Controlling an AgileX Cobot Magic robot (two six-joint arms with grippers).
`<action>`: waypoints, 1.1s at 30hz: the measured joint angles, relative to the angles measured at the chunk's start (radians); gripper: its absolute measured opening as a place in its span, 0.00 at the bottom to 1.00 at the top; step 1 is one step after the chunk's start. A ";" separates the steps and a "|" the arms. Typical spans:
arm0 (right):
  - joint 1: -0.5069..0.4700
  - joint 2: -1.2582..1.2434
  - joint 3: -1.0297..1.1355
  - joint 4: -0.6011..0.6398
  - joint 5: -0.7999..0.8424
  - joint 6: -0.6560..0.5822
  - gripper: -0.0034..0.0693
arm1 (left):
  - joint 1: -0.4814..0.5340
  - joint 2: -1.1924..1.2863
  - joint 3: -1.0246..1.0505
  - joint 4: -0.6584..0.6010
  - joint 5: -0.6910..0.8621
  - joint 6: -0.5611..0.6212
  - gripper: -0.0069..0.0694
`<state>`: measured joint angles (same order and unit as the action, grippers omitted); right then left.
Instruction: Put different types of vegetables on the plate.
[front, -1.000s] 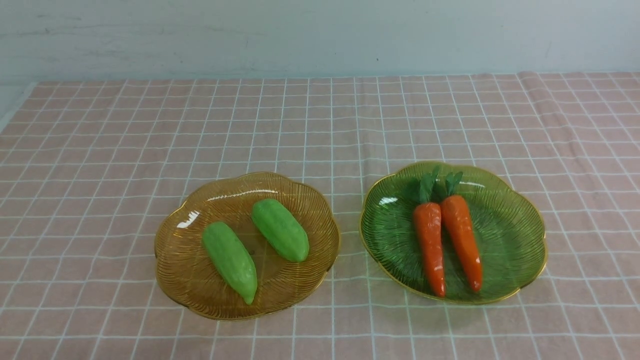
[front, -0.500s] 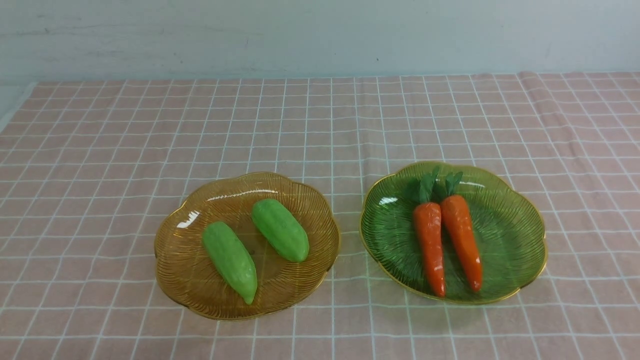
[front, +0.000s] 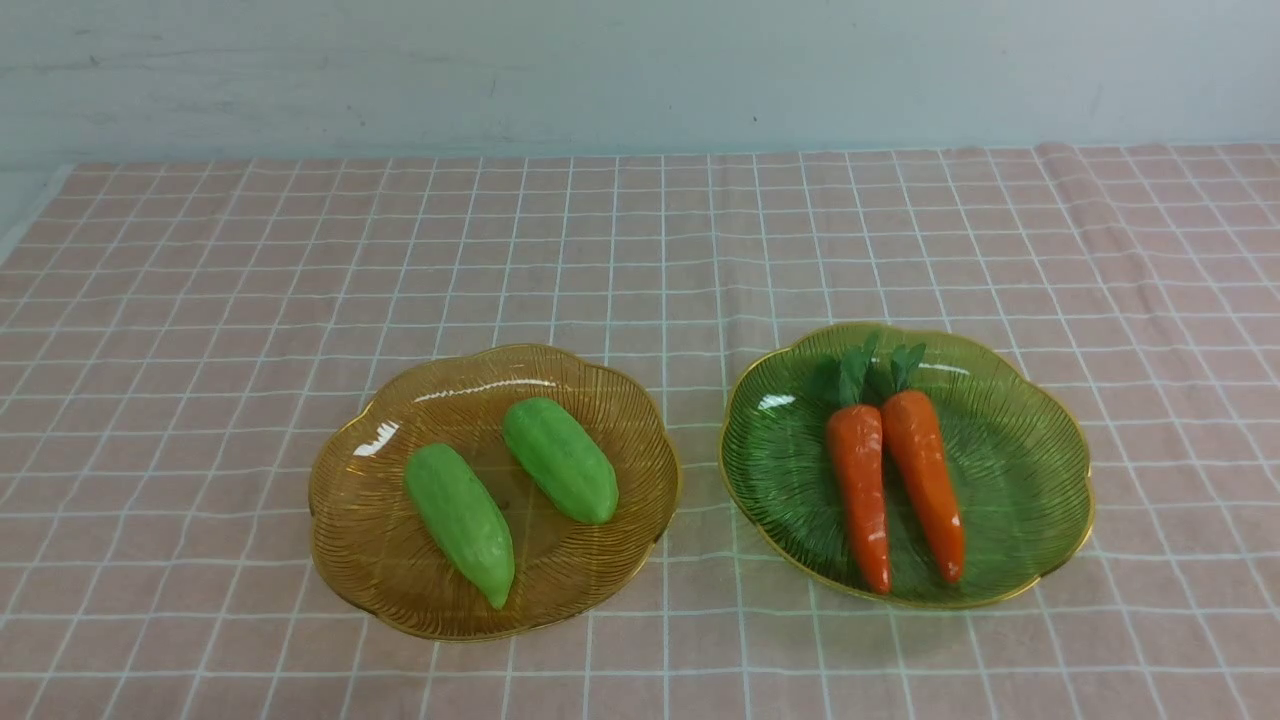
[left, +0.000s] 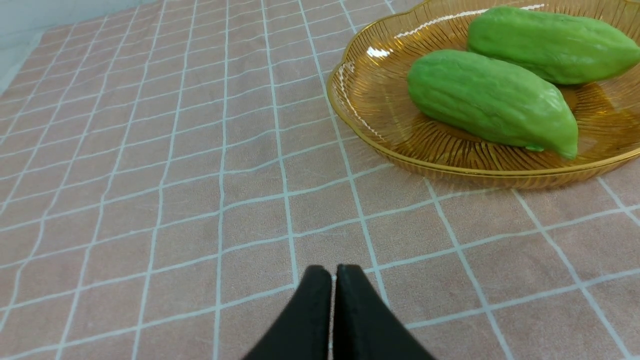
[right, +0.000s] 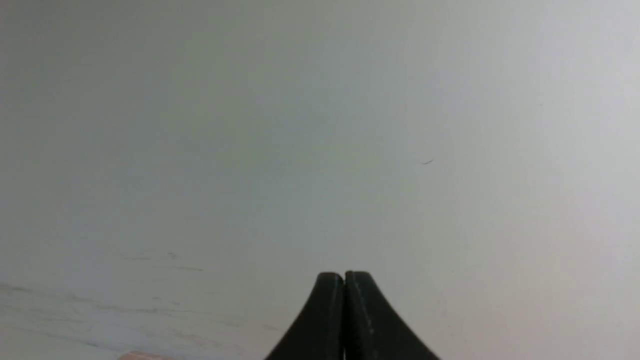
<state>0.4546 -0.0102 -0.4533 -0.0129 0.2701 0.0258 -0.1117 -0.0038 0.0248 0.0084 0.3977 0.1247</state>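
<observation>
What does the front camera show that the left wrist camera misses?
Only the front view shows the green plate holding two carrots. Only the left wrist view shows the left gripper, shut and empty above the cloth. Both show the amber plate with its two green gourds and the pink checked tablecloth.

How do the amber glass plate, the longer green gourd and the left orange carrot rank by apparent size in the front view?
1. Amber glass plate, clearly largest.
2. Left orange carrot and longer green gourd: they look alike in length, so no ranking.
</observation>
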 joint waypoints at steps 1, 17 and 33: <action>0.000 0.000 0.000 0.061 0.000 -0.065 0.03 | 0.000 0.000 0.000 0.000 0.000 0.000 0.09; -0.426 0.000 0.364 0.169 0.057 -0.211 0.03 | 0.000 0.000 0.000 0.000 0.000 0.000 0.09; -0.504 0.000 0.480 0.166 0.120 -0.214 0.03 | 0.000 0.000 0.000 0.000 -0.002 0.000 0.09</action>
<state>-0.0491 -0.0102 0.0270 0.1534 0.3903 -0.1882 -0.1117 -0.0038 0.0248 0.0084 0.3960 0.1247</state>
